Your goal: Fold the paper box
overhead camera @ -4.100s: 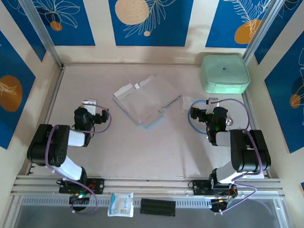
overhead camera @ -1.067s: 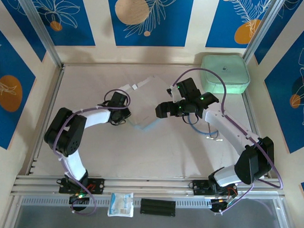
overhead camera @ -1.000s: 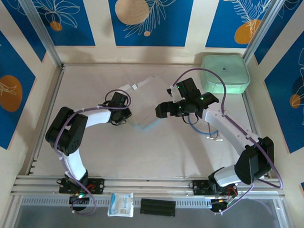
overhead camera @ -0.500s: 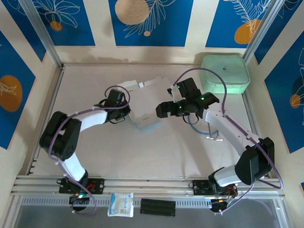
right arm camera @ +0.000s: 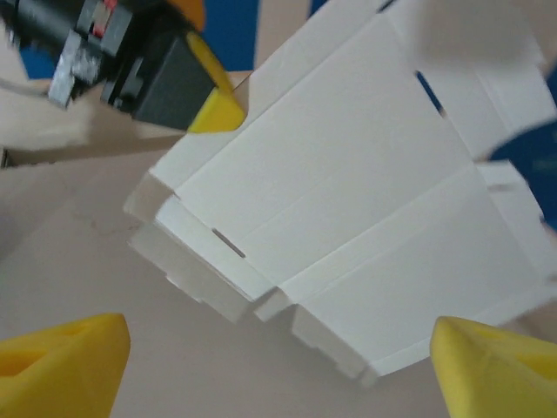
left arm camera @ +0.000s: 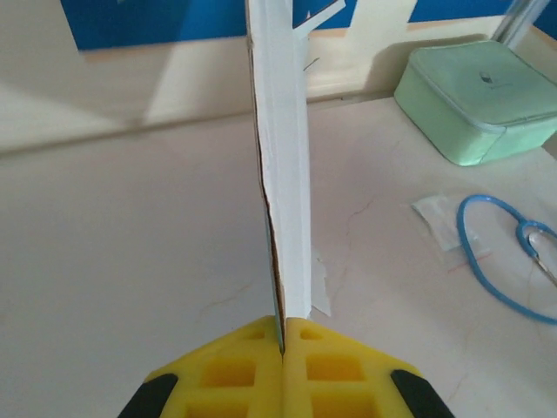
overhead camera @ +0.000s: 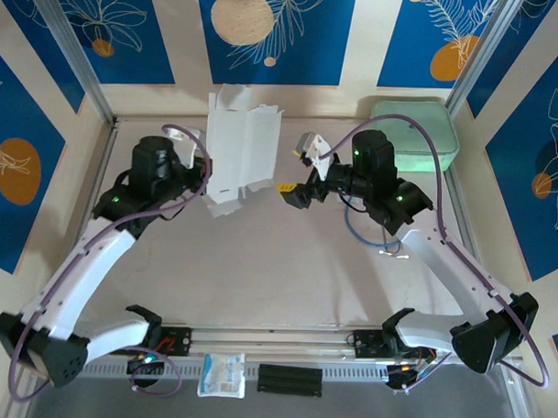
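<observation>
The counter (overhead camera: 286,273) now carries nothing of the task. A second ago the paper box (overhead camera: 237,145) lay flat on it, and it is now lifted clear and stands upright in the air as a creased, unfolded sheet. The left end effector (left arm camera: 284,338) has closed tight on the sheet's left side edge, so the card reaches out and away from its yellow pads. The wrist view shows it edge-on.

The right end effector (overhead camera: 299,169) has also come up off the counter and faces the sheet with its fingers spread wide, holding nothing. The whitish inner side, with its creases and flaps, sits just ahead of and between the yellow fingertips (right arm camera: 63,359).

My reading is that the pickup is done and the sheet is being presented to the free arm. No panel looks folded yet.

Nothing here can be read. The card is blank on the side shown. The mint-green case (left arm camera: 474,96), off to the right of the left end effector, has a small dark mark on its lid, too tiny to make out.
</observation>
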Action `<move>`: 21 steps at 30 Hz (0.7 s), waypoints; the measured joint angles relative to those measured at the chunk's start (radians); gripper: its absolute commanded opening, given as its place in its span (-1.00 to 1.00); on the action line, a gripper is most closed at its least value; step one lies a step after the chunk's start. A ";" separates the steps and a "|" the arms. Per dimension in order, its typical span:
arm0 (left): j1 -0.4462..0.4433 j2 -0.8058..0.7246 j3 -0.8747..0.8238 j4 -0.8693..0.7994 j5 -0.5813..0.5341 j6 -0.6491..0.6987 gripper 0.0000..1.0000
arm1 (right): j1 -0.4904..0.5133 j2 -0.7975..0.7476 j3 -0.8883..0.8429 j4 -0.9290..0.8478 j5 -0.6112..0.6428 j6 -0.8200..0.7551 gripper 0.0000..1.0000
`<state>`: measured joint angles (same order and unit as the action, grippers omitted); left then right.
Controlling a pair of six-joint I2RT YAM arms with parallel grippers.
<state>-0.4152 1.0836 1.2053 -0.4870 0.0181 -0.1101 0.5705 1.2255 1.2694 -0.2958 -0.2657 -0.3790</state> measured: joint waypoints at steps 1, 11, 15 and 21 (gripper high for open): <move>0.000 -0.018 0.011 -0.027 0.001 0.053 -1.00 | 0.004 0.009 0.009 -0.002 -0.013 -0.054 0.81; -0.035 -0.067 0.041 -0.264 0.046 0.480 -1.00 | 0.004 0.168 0.231 -0.130 -0.153 -0.486 0.70; -0.042 -0.102 0.041 -0.294 0.068 0.562 -1.00 | -0.005 0.203 0.294 -0.158 -0.196 -0.539 0.66; -0.055 -0.114 0.041 -0.315 0.083 0.625 -1.00 | -0.039 0.275 0.348 -0.209 -0.237 -0.539 0.31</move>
<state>-0.4702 0.9699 1.2465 -0.8024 0.1013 0.5148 0.5316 1.5005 1.6176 -0.5049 -0.5026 -0.9184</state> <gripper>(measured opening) 0.053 0.747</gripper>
